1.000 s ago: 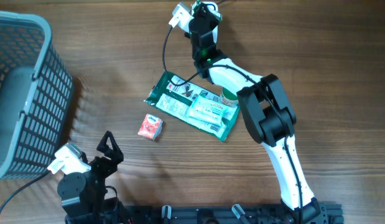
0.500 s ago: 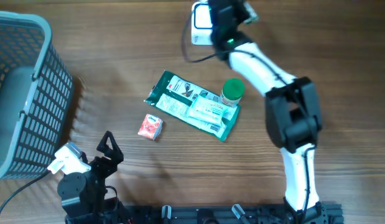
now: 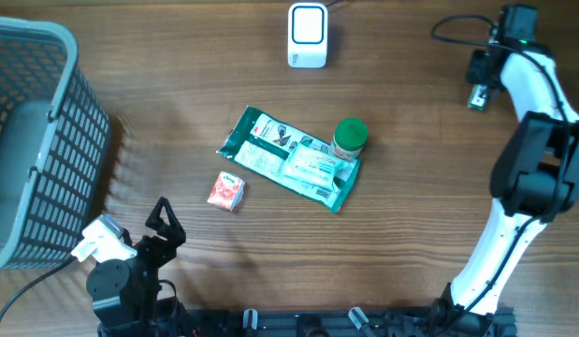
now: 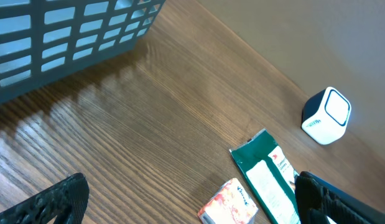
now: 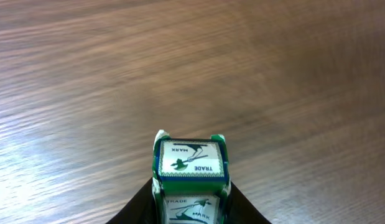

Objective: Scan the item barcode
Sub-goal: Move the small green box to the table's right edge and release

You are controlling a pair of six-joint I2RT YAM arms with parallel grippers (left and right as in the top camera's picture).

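On the far right of the table, seen from overhead, my right pincer hangs with a small green-and-white box in it, well apart from the white scanner at the far edge. The green packet, green-capped jar and red carton lie mid-table, and the basket stands at the left. My left pincer rests near the front, spread wide and holding nothing. In the left wrist view its fingers gape over bare wood, with the scanner far ahead. In the right wrist view the narrowly parted fingers clamp the box from both sides above the wood, its "TRADE MARK" face towards the camera; no barcode shows. I judge the pick done. The box faces no scanner here, but presenting its code looks already done, though I cannot tell whether a read has happened.
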